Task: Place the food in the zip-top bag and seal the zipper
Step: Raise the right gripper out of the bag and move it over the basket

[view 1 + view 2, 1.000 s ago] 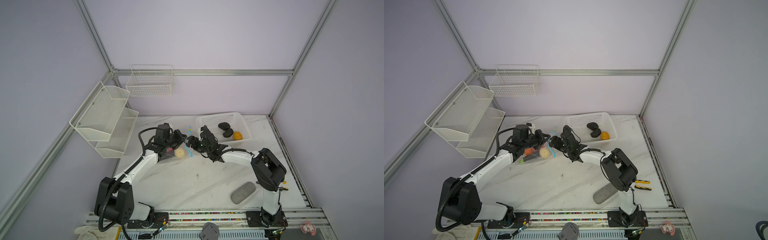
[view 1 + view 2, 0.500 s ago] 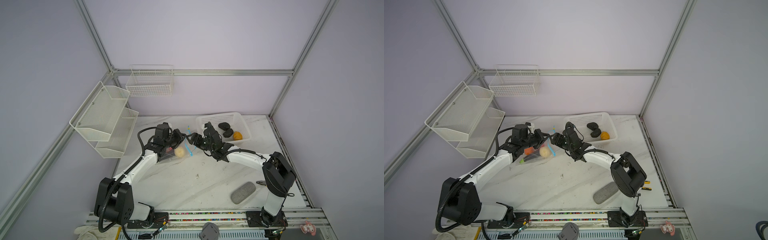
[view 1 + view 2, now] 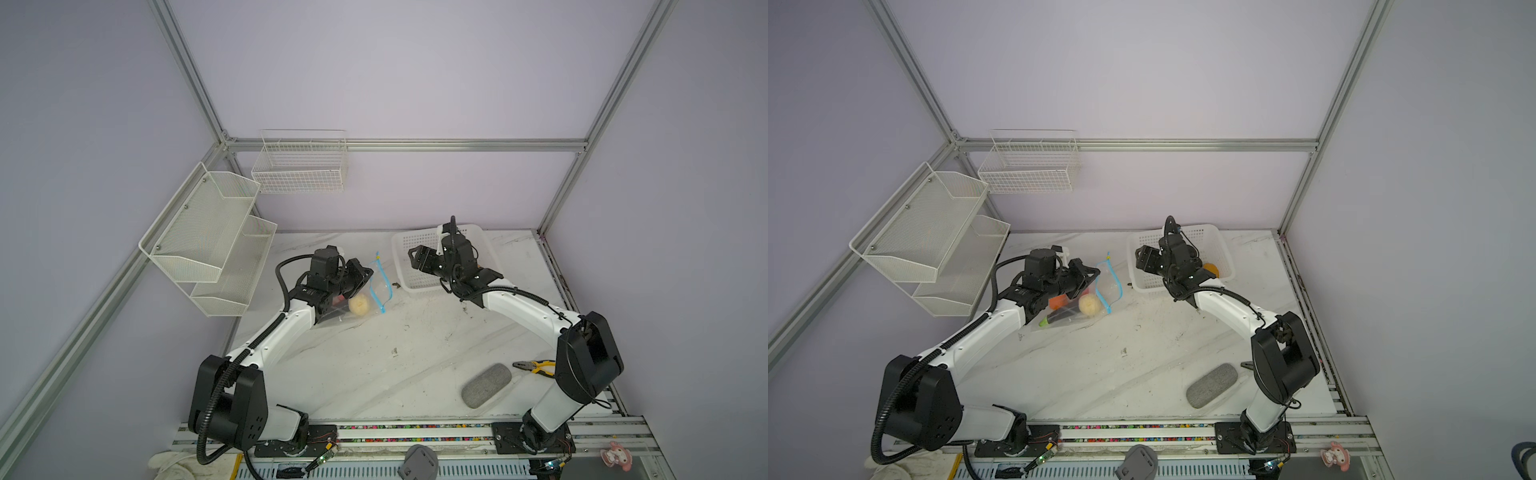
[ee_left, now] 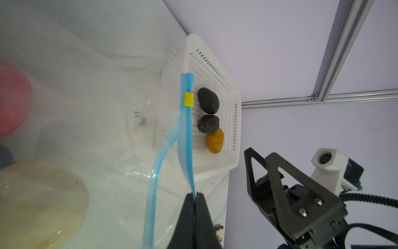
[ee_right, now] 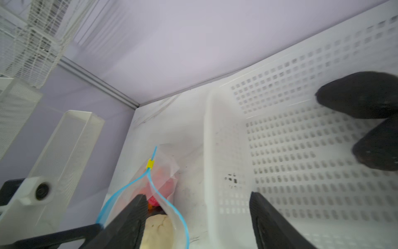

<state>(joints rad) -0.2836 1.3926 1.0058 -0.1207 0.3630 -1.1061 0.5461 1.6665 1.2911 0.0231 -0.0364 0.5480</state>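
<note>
From where I stand, the left jaws are pressed tight together on the zipper (image 4: pixel 186 129). They pinch one lip of that light blue strip and hold the mouth of the zip-top bag (image 3: pixel 376 291) raised, while the rest of the bag lies on the bench (image 3: pixel 374 374). The other lip sags away from those jaws, so the mouth gapes. The yellow tab (image 4: pixel 188 99) sits further along the strip, past their tips. Behind the left jaws, inside the bag, lies part of the food: a cream piece (image 3: pixel 1090 305) nearest the mouth, an orange one (image 3: pixel 1059 301) and a pink one (image 4: pixel 10 101) deeper in, and a dark long piece with a green end (image 3: pixel 1044 321). The right jaws stand spread wide with nothing in them, over the edge of the white perforated basket (image 3: pixel 415 282) on its bag side. In the right wrist view the basket wall runs between them, and I cannot tell whether they touch it. Beyond them in the basket lie two black pieces (image 4: pixel 208 100) (image 4: pixel 208 123) close together, with a yellow-brown piece (image 4: pixel 215 140) against the second. The open bag mouth lies between the two sets of jaws. Well behind the right jaws, a grey oval pad (image 3: pixel 486 385) and pliers (image 3: pixel 536 368) lie on the bench.
</note>
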